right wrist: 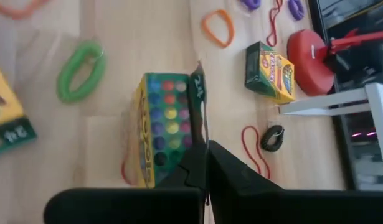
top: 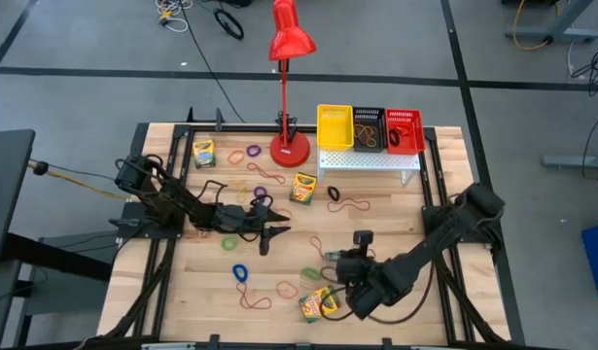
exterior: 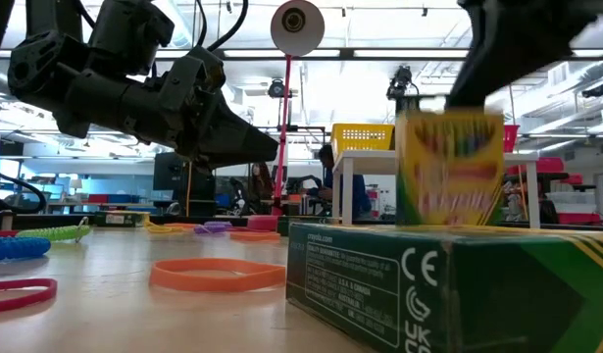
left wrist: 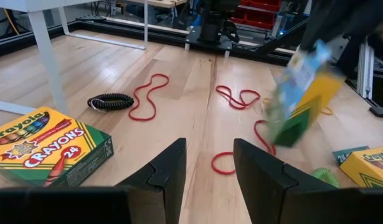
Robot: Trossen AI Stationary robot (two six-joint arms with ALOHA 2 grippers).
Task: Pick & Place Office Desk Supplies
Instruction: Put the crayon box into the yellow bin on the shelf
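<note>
- Wooden worktop (top: 396, 209) sits in a big workshop room with a grey floor, and it has crayon boxes and rubber bands spread all over it.
- One crayon box (right wrist: 166, 127) is pinched in the right tool (right wrist: 203, 163), whose two fingers are squeezed on the box's flap. In the low view this held box (exterior: 448, 169) hangs up off the wood, and the left wrist view shows it tilted (left wrist: 301, 93).
- From above, the right tool (top: 345, 264) is near the front of the worktop, right of the middle.
- Just beside it, a second crayon box (top: 316, 305) lies flat on the wood near the front edge.
- A green rubber band (right wrist: 81, 70) lies close to the held box, and red loops (left wrist: 238, 96) lie on the wood under and past it.
- The left tool (top: 269, 229) is over the middle of the worktop, left of the right tool. Its two fingers (left wrist: 163, 174) stand a little apart with nothing between them.
- A third crayon box (top: 303, 187) lies near the red lamp base (top: 290, 150), with a black coil band (top: 334, 194) close by.
- A fourth crayon box (top: 203, 153) stands at the back left of the worktop.
- A blue band (top: 240, 273) and an orange band (exterior: 218, 274) lie nearer the front.
- At the back right, a white stand (top: 369, 160) holds a yellow bin (top: 334, 127), a black bin (top: 368, 128) and a red bin (top: 404, 130).
</note>
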